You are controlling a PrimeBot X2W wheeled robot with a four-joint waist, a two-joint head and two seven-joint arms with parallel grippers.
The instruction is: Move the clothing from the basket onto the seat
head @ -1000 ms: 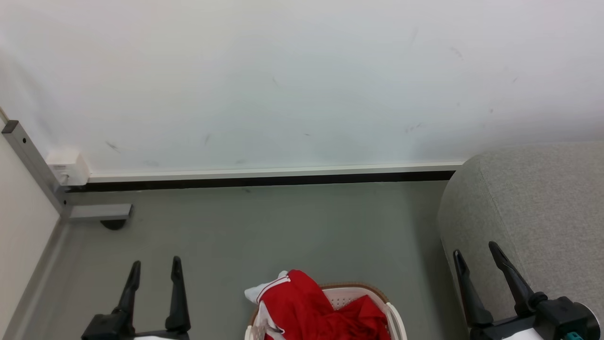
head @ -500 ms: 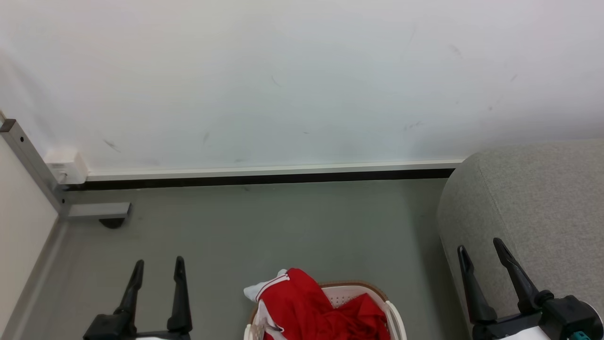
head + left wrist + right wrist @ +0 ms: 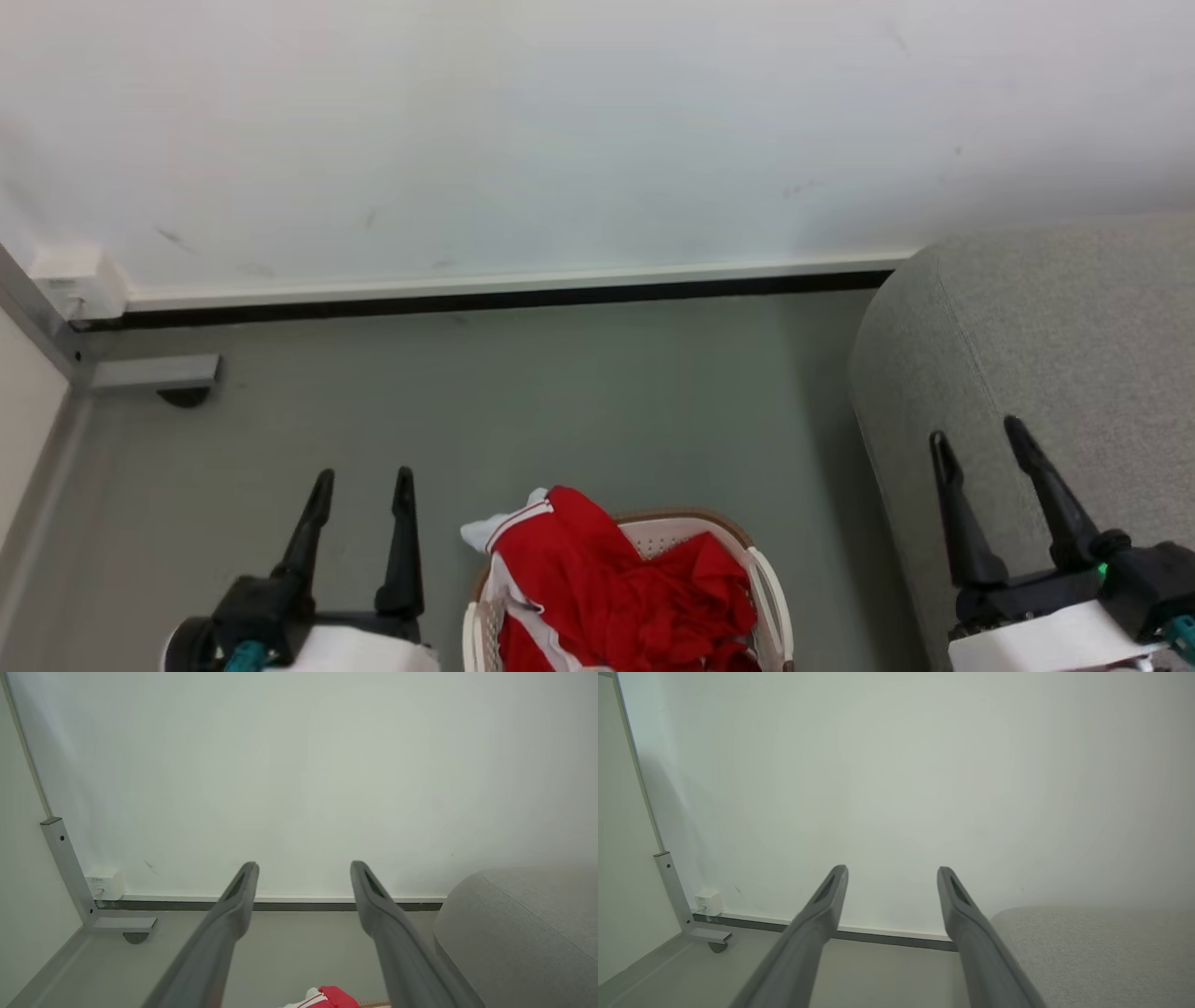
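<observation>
Red clothing (image 3: 616, 588) with white stripe trim is heaped in the cream basket (image 3: 770, 597) at the bottom middle of the head view, one fold hanging over its far left rim. A corner of the clothing (image 3: 334, 996) shows low in the left wrist view. The light grey seat (image 3: 1055, 355) rises at the right, also seen as the seat (image 3: 523, 933) and the seat (image 3: 1092, 952). My left gripper (image 3: 362, 478) stands open left of the basket, holding nothing. My right gripper (image 3: 976, 431) stands open in front of the seat's rounded side. Both the left gripper (image 3: 303, 864) and the right gripper (image 3: 892, 868) point toward the wall.
A white wall (image 3: 560, 140) with a dark skirting strip (image 3: 485, 301) closes the far side. A grey metal post (image 3: 37, 317) with a foot plate (image 3: 154, 371) and a small white box (image 3: 70, 280) stand in the left corner. Grey floor (image 3: 560, 401) lies between wall and basket.
The whole head view has shifted downward, so more of the basket and both wrists show; that is the camera moving. Both grippers stay open.
</observation>
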